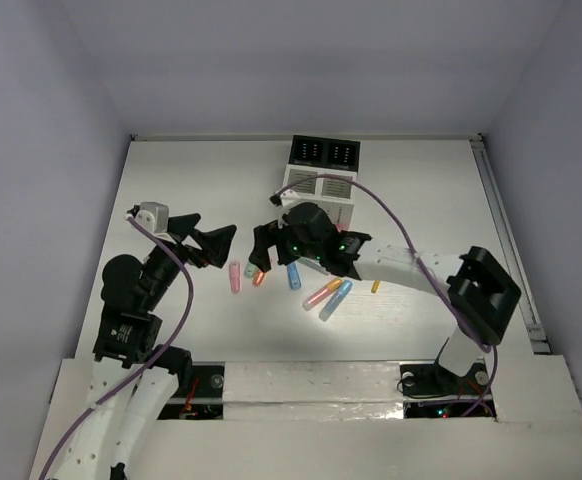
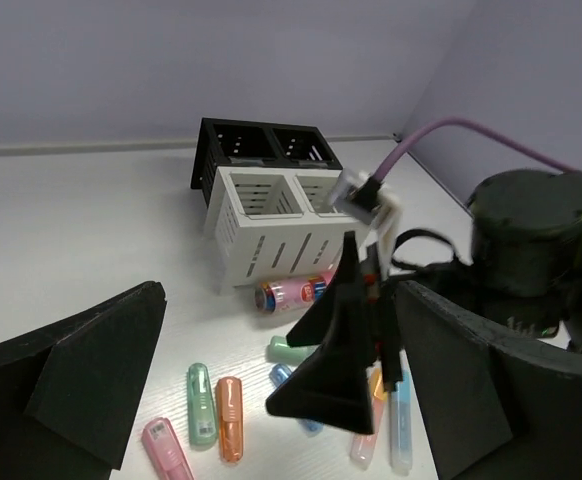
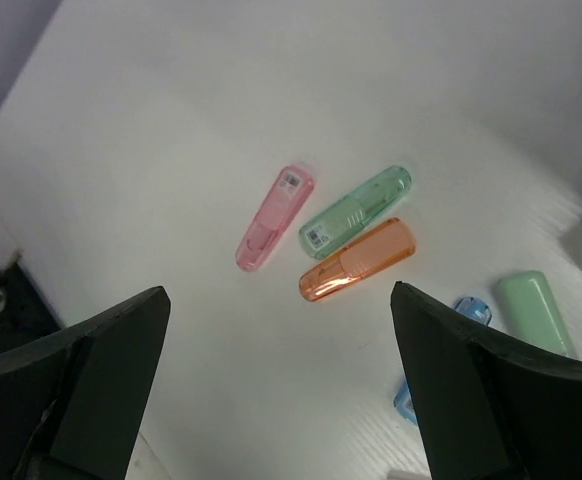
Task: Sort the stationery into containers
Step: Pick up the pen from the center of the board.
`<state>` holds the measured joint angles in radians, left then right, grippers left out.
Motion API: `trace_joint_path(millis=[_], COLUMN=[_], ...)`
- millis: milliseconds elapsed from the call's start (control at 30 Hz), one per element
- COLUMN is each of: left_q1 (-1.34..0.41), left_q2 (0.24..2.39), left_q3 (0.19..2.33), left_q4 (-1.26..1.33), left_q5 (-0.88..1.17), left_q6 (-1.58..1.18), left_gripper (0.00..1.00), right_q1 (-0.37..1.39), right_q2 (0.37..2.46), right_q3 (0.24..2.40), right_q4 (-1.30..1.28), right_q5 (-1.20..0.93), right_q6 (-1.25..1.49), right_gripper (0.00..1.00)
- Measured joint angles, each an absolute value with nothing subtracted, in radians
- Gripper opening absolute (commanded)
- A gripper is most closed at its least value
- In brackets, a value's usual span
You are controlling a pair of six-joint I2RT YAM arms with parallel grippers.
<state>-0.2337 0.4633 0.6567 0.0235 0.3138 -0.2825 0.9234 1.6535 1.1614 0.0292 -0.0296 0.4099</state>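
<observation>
Right wrist: right gripper (image 3: 276, 293) spread, empty, over orange marker (image 3: 356, 260); marker lies nearly along the closing line, so it probably needs a wrist turn.

The left arm (image 1: 131, 300) rises from the lower left of the overhead view, folds at the elbow and leans toward centre. Its left gripper (image 1: 217, 239) points right with the jaws spread wide. The right arm (image 1: 416, 265) climbs from the lower right to a high elbow near the right edge, its forearm running left to centre frame. There the right gripper (image 1: 264, 244) points left, fingers (image 3: 96, 385) wide apart. The two grippers face each other, near but apart.
</observation>
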Motion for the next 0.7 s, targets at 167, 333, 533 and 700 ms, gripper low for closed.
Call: trace_joint_path(millis=[167, 333, 533, 700], left_q1=[-0.234, -0.234, -0.234, -0.234], left_q2=[0.460, 0.460, 0.456, 0.456], left_q3=[0.657, 0.657, 0.657, 0.657], left_q4=[0.020, 0.017, 0.017, 0.017], left_q5=[0.308, 0.303, 0.302, 0.302], left_q6=[-0.282, -0.282, -0.282, -0.283], left_gripper=[0.99, 0.99, 0.99, 0.99], right_q1=[0.953, 0.952, 0.960, 0.969], right_q2=[1.764, 1.841, 1.921, 1.986], right_q3=[1.211, 1.245, 1.285, 1.324], right_q4=[-0.032, -0.078, -0.097, -0.114], right_q5=[0.065, 0.127, 0.145, 0.152], right_q6=[0.425, 0.455, 0.472, 0.476], right_gripper=[0.90, 0.82, 0.77, 0.77])
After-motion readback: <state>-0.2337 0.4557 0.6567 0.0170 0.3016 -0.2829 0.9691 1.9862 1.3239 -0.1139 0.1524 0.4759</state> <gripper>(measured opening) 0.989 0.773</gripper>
